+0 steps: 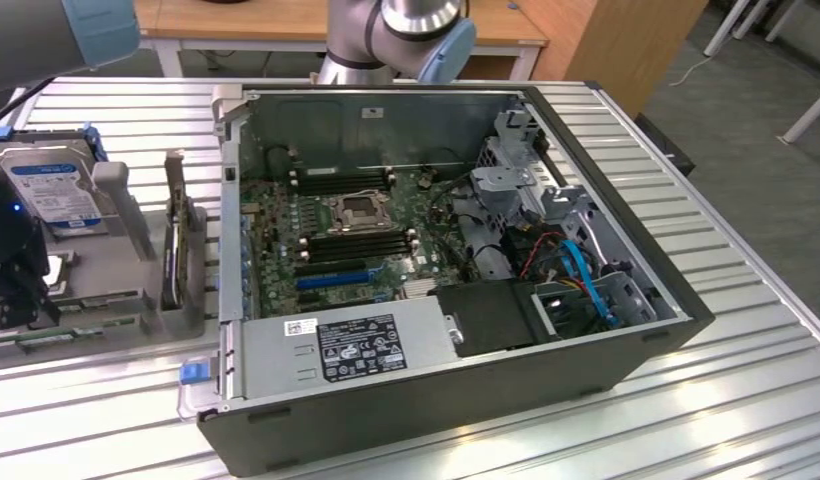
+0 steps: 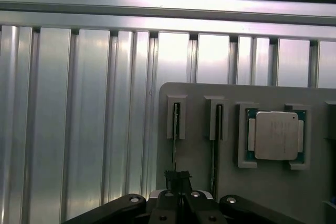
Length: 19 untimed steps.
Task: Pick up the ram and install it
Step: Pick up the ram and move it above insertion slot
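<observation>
The ram (image 2: 175,129) is a thin stick seen edge-on, standing in a narrow slot of the grey holder plate (image 2: 199,161). My gripper (image 2: 179,178) is right over it, its fingers pinched together, empty, at the stick's near end. From outside, the black gripper (image 1: 13,290) hangs low over the grey fixture (image 1: 117,300) at the exterior view's left. The open computer case (image 1: 450,250) lies to its right, with the motherboard's long black memory slots (image 1: 363,245) showing inside.
A second edge-on stick (image 2: 215,129) and a square silver processor chip (image 2: 275,135) sit beside the first one. A blue-labelled hard drive (image 1: 57,195) and an upright card (image 1: 181,250) stand on the fixture. Cables (image 1: 577,270) and drive cages fill the case's right side.
</observation>
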Tool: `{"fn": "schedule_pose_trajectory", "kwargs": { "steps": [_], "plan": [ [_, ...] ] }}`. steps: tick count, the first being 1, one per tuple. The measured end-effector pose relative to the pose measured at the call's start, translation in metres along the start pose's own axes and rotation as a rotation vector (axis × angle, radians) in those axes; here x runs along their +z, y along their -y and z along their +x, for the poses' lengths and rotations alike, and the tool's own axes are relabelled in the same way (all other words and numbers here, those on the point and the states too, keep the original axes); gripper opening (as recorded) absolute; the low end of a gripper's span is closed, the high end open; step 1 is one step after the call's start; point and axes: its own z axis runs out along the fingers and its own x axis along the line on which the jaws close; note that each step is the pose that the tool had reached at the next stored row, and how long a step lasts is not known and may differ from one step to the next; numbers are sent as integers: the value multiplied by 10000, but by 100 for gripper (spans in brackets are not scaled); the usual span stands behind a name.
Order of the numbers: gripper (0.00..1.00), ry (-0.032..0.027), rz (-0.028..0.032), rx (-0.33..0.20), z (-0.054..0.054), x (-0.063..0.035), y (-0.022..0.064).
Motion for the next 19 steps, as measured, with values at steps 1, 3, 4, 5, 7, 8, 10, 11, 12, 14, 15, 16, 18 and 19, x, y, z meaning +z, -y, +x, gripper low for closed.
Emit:
{"fn": "schedule_pose_trajectory", "kwargs": {
  "steps": [1,3,4,5,7,8,10,11,12,14,15,16,18,19],
  "plan": [
    [11,0,0,1,0,0,0],
    [11,4,2,1,-1,18,0],
    [11,4,2,1,0,22,0],
    [11,3,1,0,0,21,0],
    [11,3,1,1,0,22,1],
    [11,3,0,0,0,21,1],
    [11,3,0,0,0,21,1],
    [11,3,1,1,0,22,1],
    [11,3,0,0,0,21,1],
    [11,3,1,0,0,22,1],
    [11,3,0,0,0,22,1],
    [16,3,1,1,0,22,1],
    [23,3,1,1,0,22,1],
    [23,3,1,1,0,22,1]
  ]
}}
